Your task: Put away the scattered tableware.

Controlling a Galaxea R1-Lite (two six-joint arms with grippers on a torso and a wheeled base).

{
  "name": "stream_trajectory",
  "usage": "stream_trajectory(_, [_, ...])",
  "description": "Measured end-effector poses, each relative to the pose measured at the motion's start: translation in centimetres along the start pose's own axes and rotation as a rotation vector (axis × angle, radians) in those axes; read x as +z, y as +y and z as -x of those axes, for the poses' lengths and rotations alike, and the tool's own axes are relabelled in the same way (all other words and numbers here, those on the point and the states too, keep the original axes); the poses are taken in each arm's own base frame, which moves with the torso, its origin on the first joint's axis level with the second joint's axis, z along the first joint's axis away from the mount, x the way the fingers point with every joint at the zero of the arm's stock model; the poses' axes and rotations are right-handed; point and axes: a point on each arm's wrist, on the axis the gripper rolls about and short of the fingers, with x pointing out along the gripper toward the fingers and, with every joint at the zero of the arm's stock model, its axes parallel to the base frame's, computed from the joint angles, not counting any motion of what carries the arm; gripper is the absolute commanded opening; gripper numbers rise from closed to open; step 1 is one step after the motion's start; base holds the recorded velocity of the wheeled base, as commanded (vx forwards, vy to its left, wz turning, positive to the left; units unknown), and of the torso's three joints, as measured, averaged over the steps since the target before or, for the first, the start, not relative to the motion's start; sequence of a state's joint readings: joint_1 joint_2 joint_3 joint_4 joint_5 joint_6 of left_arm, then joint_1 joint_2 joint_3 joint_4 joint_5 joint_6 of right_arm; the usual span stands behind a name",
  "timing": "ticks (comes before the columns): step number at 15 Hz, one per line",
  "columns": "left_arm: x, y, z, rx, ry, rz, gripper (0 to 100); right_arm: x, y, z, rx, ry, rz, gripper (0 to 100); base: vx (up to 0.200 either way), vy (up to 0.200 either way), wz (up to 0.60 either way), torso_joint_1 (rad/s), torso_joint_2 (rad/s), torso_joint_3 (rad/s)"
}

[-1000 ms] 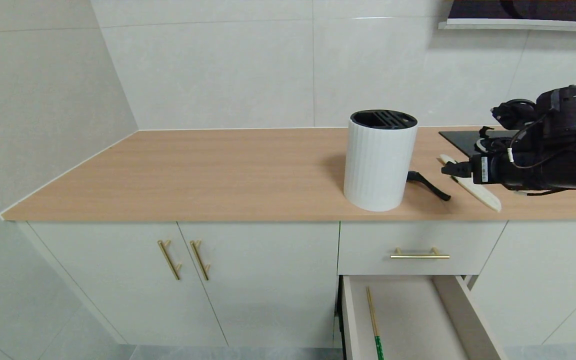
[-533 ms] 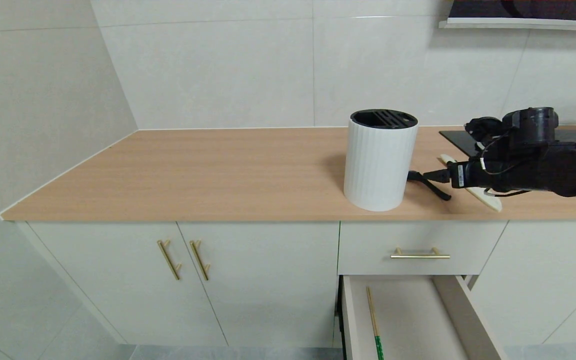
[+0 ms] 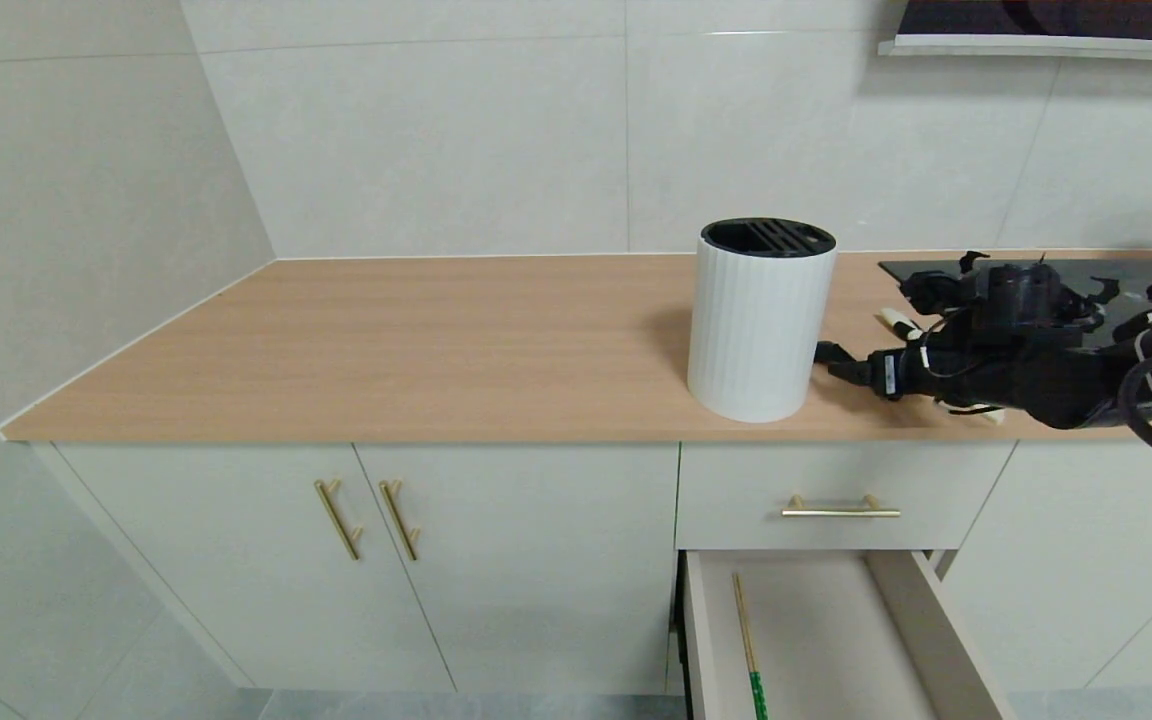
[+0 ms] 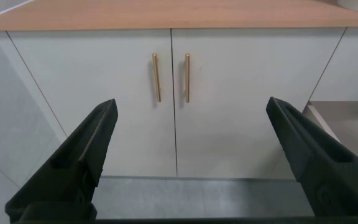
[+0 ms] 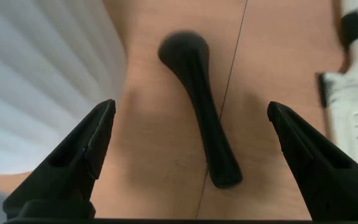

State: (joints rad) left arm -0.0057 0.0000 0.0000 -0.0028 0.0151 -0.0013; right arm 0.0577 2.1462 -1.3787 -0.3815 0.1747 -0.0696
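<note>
Reads as partway through, not close to finished. Counting one pair of chopsticks (image 3: 746, 630) as stowed, lying along the left side of the open drawer (image 3: 836, 640) below the table (image 3: 436, 340). Finding two pieces left out on the table: a black utensil (image 5: 197, 106) just right of the white ribbed holder (image 3: 758, 320), and a white utensil (image 5: 353, 118) a bit further right, near the edge of the black cooktop (image 3: 921, 270). Looks apart from the holder by a narrow strip of wood in the right wrist view, speaking of the black one. Seeing right hand (image 3: 841, 362) low over the table, spread wide, straddling the black utensil with a finger on either side, gripping nothing. Judging this as pre-grasp for that piece: no contact visible, nothing lifted. Seeing left hand (image 4: 188, 162) also spread wide and empty, down in front of the cabinet doors (image 4: 173, 93), well away from the work. Leaves, by my read: close on the black utensil, lift, stow, repeat for the white one, then probably shut the drawer. Noting slots in the holder top and chopsticks in the drawer, so can't tell which destination applies. Worth watching the holder wall beside the near finger: tight clearance, easy to nudge.
</note>
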Motion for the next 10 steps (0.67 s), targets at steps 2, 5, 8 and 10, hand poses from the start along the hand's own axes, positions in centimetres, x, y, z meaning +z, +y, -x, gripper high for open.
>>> stream_trajectory(2, [0.0,0.0,0.0,0.000,0.000,0.000,100,-0.5,-0.1,-0.7,-0.008,0.001,0.001,100,0.000,0.000,0.00,0.000,0.00,0.000])
stream_trajectory(5, [0.0,0.0,0.0,0.000,0.000,0.000,100,-1.1,-0.2,-1.3,-0.011,0.012,-0.001,100,0.000,0.000,0.00,0.000,0.00,0.000])
stream_trajectory(8, [0.0,0.0,0.0,0.000,0.000,0.000,100,-1.3,-0.2,-1.4,-0.017,0.018,-0.001,100,0.000,0.000,0.00,0.000,0.00,0.000])
stream_trajectory(10, [0.0,0.0,0.0,0.000,0.000,0.000,100,-1.3,-0.2,-1.5,-0.024,0.016,0.000,100,0.000,0.000,0.00,0.000,0.00,0.000])
